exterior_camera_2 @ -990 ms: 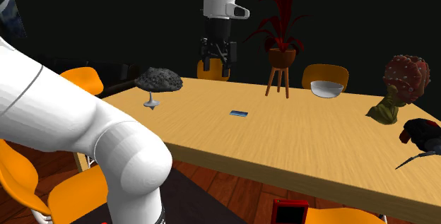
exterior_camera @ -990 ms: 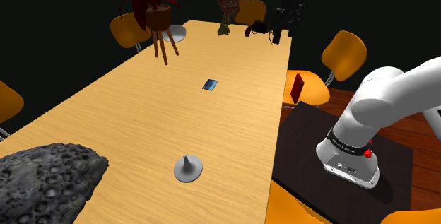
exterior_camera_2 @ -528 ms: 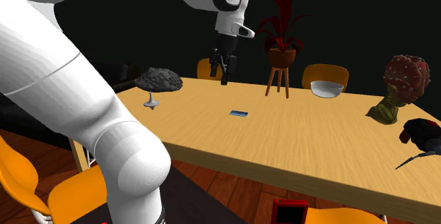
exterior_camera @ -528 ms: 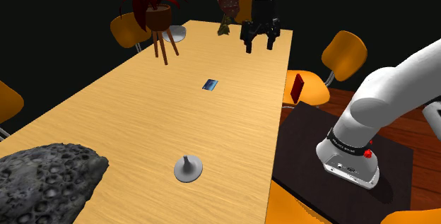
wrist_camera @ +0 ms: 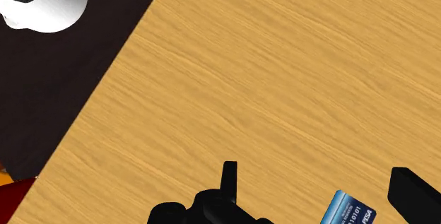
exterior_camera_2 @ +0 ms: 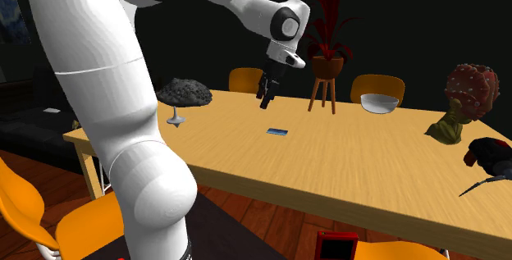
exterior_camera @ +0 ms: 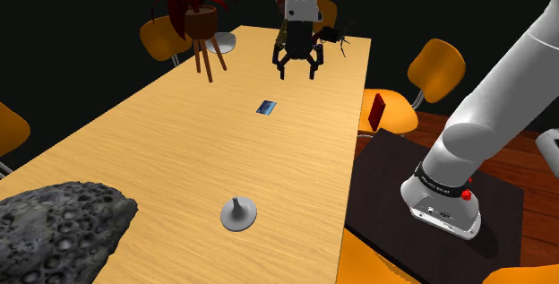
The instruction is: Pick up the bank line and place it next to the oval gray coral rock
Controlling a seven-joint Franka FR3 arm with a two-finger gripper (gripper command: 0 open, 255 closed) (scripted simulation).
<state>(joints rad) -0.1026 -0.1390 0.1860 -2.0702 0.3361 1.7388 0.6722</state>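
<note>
A wooden bench (exterior_camera: 161, 157) is carrying the blue bank card (exterior_camera: 266, 107) mid-surface, well apart from the grey rock (exterior_camera: 58, 228). The jaws are hanging spread apart, empty, above the bench near the card; grasping and placing are both waiting.

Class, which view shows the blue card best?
The wrist view: the card lies close, its print showing, though partly cut off. The shoulder and second exterior views show the card whole but far off.
</note>
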